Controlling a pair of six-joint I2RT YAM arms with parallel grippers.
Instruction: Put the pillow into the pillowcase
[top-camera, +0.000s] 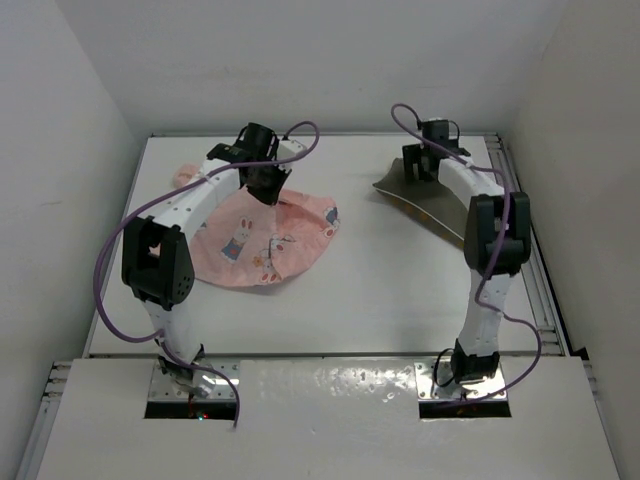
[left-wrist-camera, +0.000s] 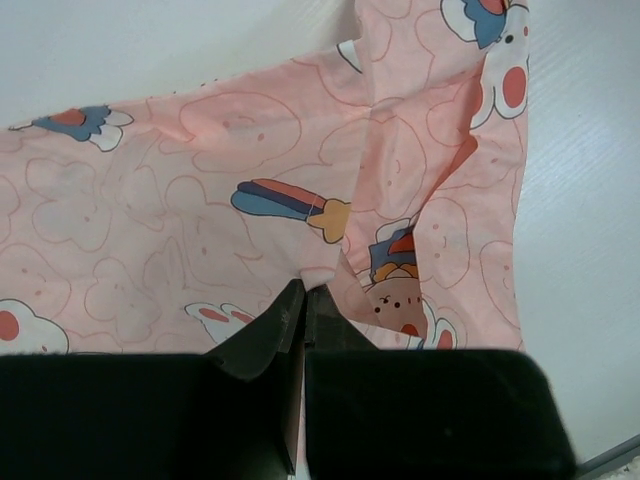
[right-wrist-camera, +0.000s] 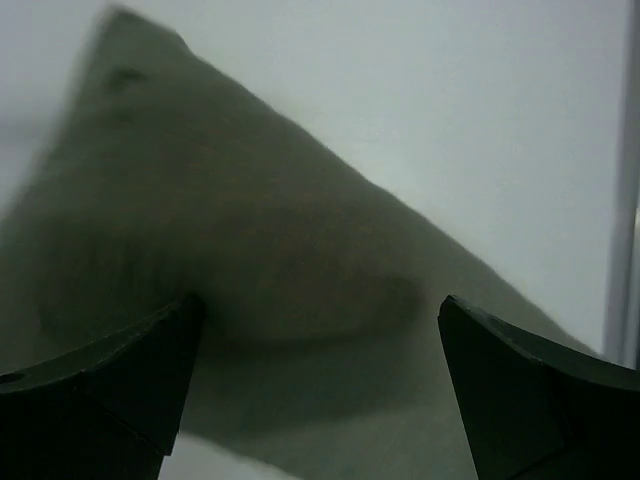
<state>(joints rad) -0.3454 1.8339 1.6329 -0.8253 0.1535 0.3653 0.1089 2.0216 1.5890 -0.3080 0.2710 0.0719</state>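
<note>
Pillowcase (left-wrist-camera: 200, 200) clamped in left end effector (left-wrist-camera: 305, 295); right end effector (right-wrist-camera: 320, 305) spread open at pillow (right-wrist-camera: 250, 250).

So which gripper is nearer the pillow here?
Right. The right gripper hangs open just over the pillow; the left gripper is across the table, shut on the pillowcase.

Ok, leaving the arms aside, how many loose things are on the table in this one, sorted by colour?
Pale pink with cartoon print: 1, the pillowcase
Olive-grey: 1, the pillow
Total: 2
</note>
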